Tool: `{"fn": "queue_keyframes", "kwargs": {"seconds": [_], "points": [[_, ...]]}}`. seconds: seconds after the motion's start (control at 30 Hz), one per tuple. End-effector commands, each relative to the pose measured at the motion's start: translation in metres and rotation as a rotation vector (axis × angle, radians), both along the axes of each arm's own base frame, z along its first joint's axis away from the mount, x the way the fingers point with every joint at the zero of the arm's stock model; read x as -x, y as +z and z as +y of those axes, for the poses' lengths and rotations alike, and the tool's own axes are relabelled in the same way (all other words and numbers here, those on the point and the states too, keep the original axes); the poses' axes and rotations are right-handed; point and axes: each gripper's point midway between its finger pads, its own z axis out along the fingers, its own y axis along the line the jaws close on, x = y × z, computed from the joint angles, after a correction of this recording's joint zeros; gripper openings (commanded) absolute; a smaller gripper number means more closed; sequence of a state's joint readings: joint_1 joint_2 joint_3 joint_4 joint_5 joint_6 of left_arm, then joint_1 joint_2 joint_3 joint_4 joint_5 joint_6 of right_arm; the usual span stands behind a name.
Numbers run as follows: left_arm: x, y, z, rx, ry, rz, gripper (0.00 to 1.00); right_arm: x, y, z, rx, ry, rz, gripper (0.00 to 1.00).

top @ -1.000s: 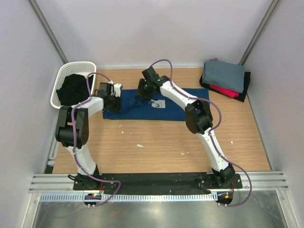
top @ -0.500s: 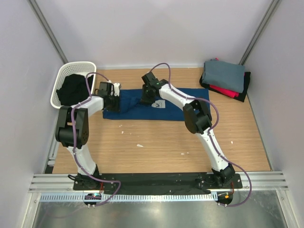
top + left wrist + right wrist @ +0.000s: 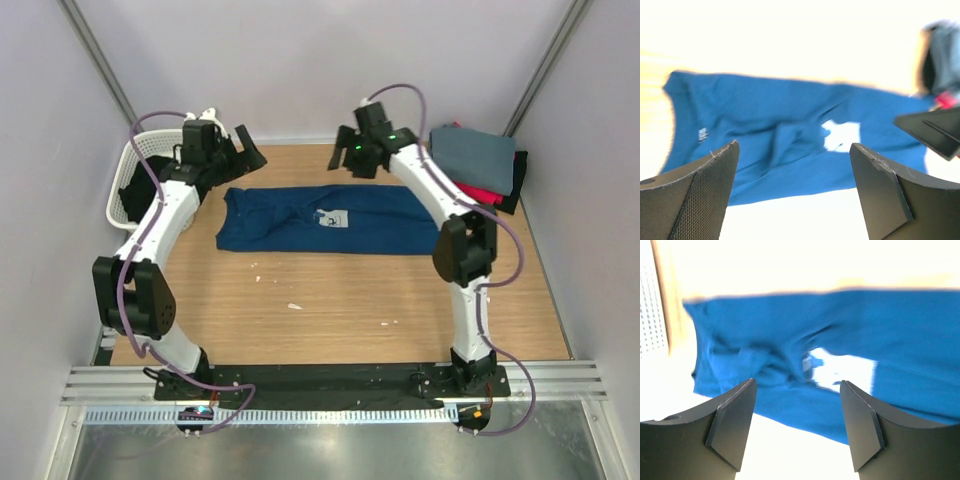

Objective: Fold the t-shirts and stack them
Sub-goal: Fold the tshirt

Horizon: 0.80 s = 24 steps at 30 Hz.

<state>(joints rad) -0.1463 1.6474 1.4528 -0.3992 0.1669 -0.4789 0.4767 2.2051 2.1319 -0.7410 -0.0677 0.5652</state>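
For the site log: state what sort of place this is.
Likely a robot test cell set up for laundry folding: plain panel walls boxing in a wooden table, a blue t-shirt spread flat, a folded pile.

I read the navy t-shirt point(image 3: 320, 222) as soft matt cloth, creased, with a pale printed chest patch point(image 3: 333, 217). The folded t-shirts point(image 3: 470, 155) are matt cloth too. The surface point(image 3: 350, 300) is matt wood-grain board. The basket point(image 3: 150, 145) is white perforated plastic. The left claw point(image 3: 793, 146) carries a rough black mesh pad point(image 3: 695, 200). The right claw point(image 3: 797, 382) has smooth matt black fingers point(image 3: 862, 425). The near rail point(image 3: 570, 380) is bare metal.
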Motion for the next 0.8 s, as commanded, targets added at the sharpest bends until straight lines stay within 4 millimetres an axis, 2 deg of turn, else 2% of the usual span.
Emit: {"fn": "queue_keyframes", "kwargs": {"seconds": [0.0,0.03,0.07,0.1,0.17,0.2,0.23,0.27,0.3,0.37,0.4,0.43,0.47,0.5,0.53,0.6,0.63,0.67,0.77], "points": [[-0.01,-0.008,-0.031,0.154,0.108,0.065,0.92,-0.009,0.017,-0.083,0.059,-0.149,-0.017,0.73],[-0.015,-0.007,-0.039,0.171,0.112,0.068,0.91,-0.011,0.01,-0.102,0.09,-0.197,-0.007,0.73],[-0.018,-0.016,-0.046,0.174,0.108,0.088,0.9,-0.014,0.003,-0.126,0.104,-0.242,0.011,0.73],[-0.022,-0.036,-0.056,0.168,0.106,0.129,0.9,-0.007,-0.009,-0.142,0.139,-0.269,0.038,0.73],[-0.025,-0.052,-0.061,0.178,0.148,0.199,0.87,-0.004,-0.021,-0.162,0.19,-0.262,0.06,0.73],[-0.025,-0.063,-0.057,0.172,0.204,0.232,0.87,-0.001,-0.03,-0.175,0.211,-0.262,0.079,0.73],[-0.024,-0.077,-0.056,0.173,0.239,0.27,0.88,0.0,-0.034,-0.179,0.236,-0.232,0.08,0.73],[-0.025,-0.08,-0.055,0.21,0.303,0.29,0.89,0.002,-0.037,-0.181,0.258,-0.196,0.079,0.73],[-0.026,-0.087,-0.047,0.187,0.375,0.284,0.89,0.004,-0.044,-0.183,0.306,-0.111,0.072,0.75],[-0.023,-0.089,-0.044,0.178,0.457,0.292,0.91,0.003,-0.057,-0.183,0.342,-0.04,0.08,0.75],[-0.022,-0.087,-0.052,0.185,0.475,0.289,0.92,-0.002,-0.054,-0.182,0.356,-0.008,0.064,0.76],[-0.023,-0.089,-0.046,0.145,0.526,0.276,0.93,-0.004,-0.055,-0.183,0.377,0.026,0.052,0.76],[-0.022,-0.101,-0.045,0.117,0.556,0.294,0.94,-0.006,-0.061,-0.183,0.384,0.041,0.052,0.76],[-0.024,-0.1,-0.048,0.132,0.592,0.298,0.93,-0.007,-0.064,-0.182,0.384,0.058,0.051,0.76],[-0.02,-0.113,-0.043,0.103,0.636,0.324,0.94,-0.009,-0.068,-0.182,0.392,0.069,0.043,0.76],[-0.016,-0.138,-0.041,0.108,0.706,0.378,0.94,-0.007,-0.09,-0.184,0.402,0.078,0.079,0.76],[-0.018,-0.142,-0.041,0.106,0.712,0.381,0.94,-0.006,-0.099,-0.183,0.402,0.078,0.093,0.76],[-0.019,-0.156,-0.038,0.083,0.725,0.393,0.94,-0.002,-0.115,-0.183,0.407,0.086,0.129,0.76],[-0.024,-0.164,-0.032,0.042,0.754,0.407,0.94,0.013,-0.14,-0.186,0.411,0.085,0.195,0.76]]}}
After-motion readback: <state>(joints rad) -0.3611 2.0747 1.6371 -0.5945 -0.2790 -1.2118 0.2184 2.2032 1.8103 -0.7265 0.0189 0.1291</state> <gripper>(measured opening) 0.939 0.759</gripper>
